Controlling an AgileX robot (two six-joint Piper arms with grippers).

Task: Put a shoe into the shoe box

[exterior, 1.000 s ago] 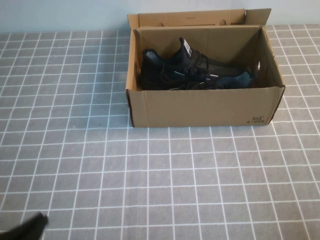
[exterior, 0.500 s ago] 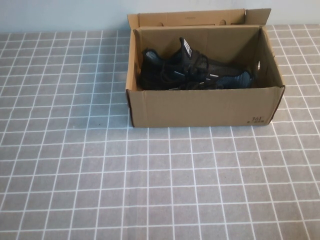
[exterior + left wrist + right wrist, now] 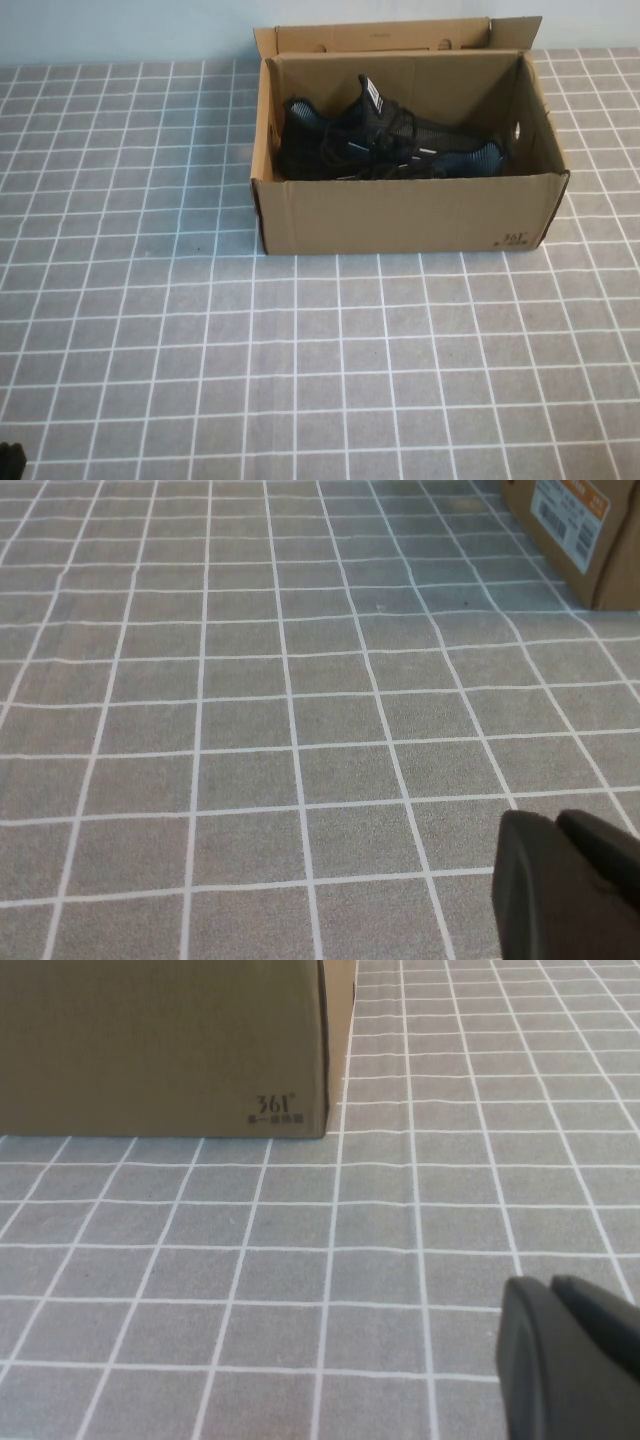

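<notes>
The black knit shoe [image 3: 385, 143] lies on its side inside the brown shoe box [image 3: 400, 215], toe toward the right wall, white tongue label up. The box stands at the back middle of the table with its lid flap [image 3: 385, 37] folded back. One corner of the box shows in the left wrist view [image 3: 575, 530], its printed front corner in the right wrist view [image 3: 180, 1050]. My left gripper [image 3: 555, 825] is shut and empty, low over the cloth near the front left edge, a dark bit of it in the high view [image 3: 10, 462]. My right gripper [image 3: 550, 1290] is shut and empty in front of the box.
A grey tablecloth with a white grid [image 3: 300, 350] covers the whole table. A pale blue wall [image 3: 120, 30] runs behind the box. Nothing else stands on the cloth.
The left arm's dark tip at the front left corner has drawn back almost out of the high view. The shoe and box have not moved.
</notes>
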